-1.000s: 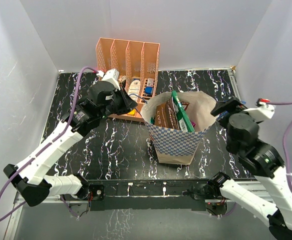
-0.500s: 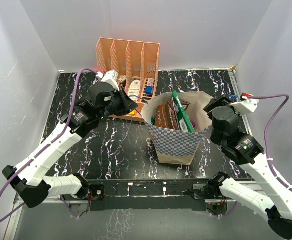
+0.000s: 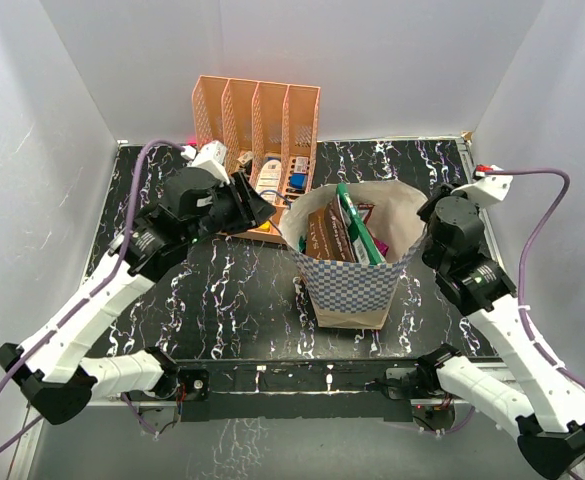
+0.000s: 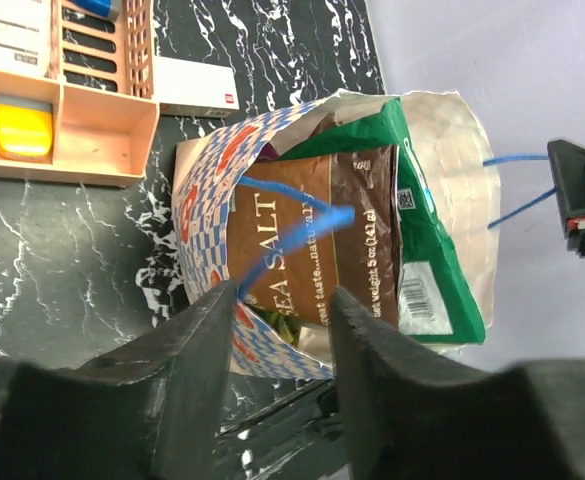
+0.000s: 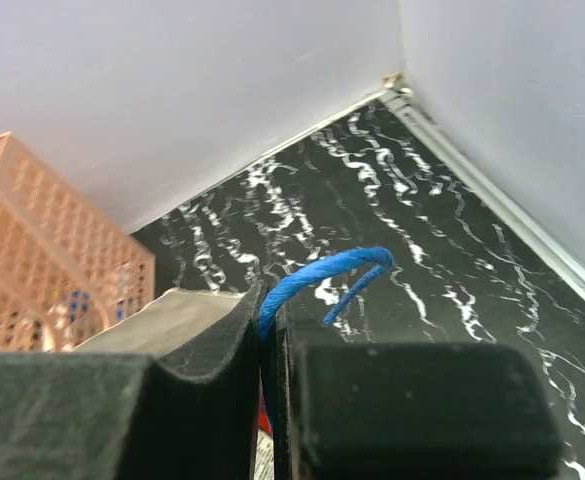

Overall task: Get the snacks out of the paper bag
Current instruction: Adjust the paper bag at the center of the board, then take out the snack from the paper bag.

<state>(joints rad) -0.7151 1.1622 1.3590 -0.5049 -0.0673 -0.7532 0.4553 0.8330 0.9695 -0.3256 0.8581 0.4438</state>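
The paper bag [image 3: 357, 285] stands open just right of the worktop's middle, toward the near edge. Upright inside, a dark brown packet [image 4: 317, 250] reads "SEA SALT" and "net weight 5 oz (141 g)" (a smaller line is only partly legible), with a green packet [image 4: 430, 275] bearing a barcode against it. The left gripper [image 4: 280, 305] hangs partly open above the rim. The right gripper [image 5: 269, 312] is pinched onto the bag's blue handle [image 5: 322, 272].
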